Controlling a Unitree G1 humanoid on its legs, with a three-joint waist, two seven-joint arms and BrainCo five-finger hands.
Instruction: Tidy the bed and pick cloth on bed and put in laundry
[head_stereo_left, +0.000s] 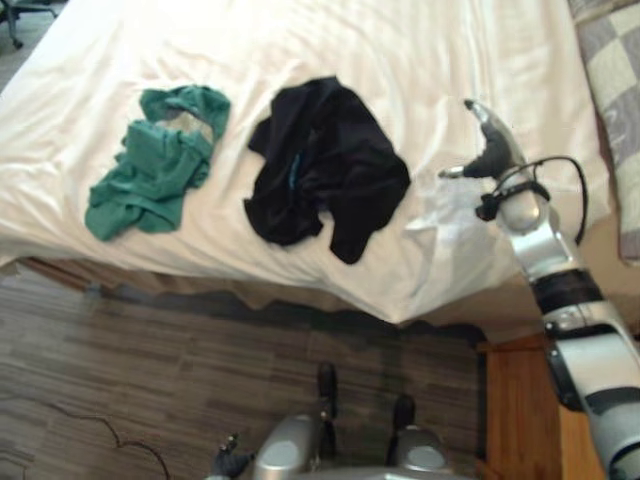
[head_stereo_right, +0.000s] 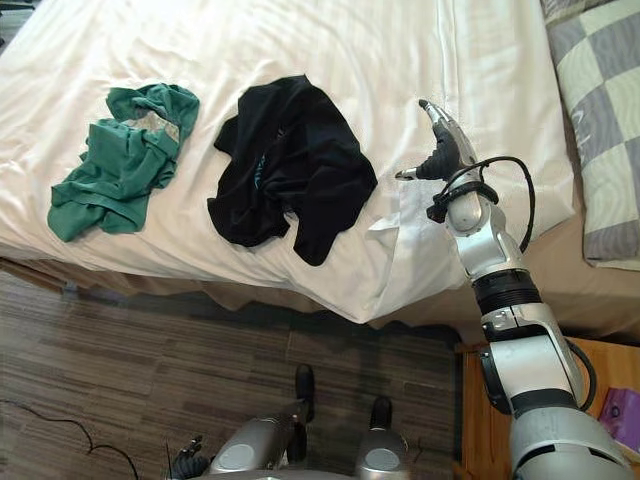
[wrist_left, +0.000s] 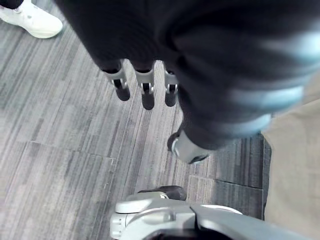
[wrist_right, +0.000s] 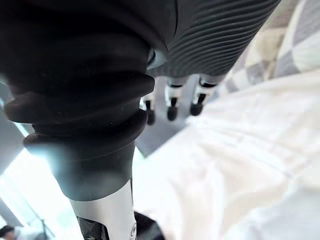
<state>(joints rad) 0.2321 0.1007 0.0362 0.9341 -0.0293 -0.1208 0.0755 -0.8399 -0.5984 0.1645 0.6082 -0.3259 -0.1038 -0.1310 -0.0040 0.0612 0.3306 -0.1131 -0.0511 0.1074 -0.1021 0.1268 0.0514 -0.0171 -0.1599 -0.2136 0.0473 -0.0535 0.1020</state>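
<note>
Holds the right hand (head_stereo_right: 445, 152) out over the white sheet (head_stereo_left: 400, 60) at the bed's right side, fingers straight, thumb stuck out sideways, gripping nothing. Probably placed there to smooth the rumpled fold at the near edge, or to reach left for the black garment (head_stereo_left: 320, 165) lying near it in a heap. Farther left, apart from the black one, the green garment (head_stereo_left: 155, 165), crumpled. Hangs the left hand (wrist_left: 145, 82) low over the grey floor (wrist_left: 60, 175), fingers straight and loose, empty. Nothing in any laundry container yet: both cloths on the bed, a checked pillow (head_stereo_right: 600, 100) at far right.
</note>
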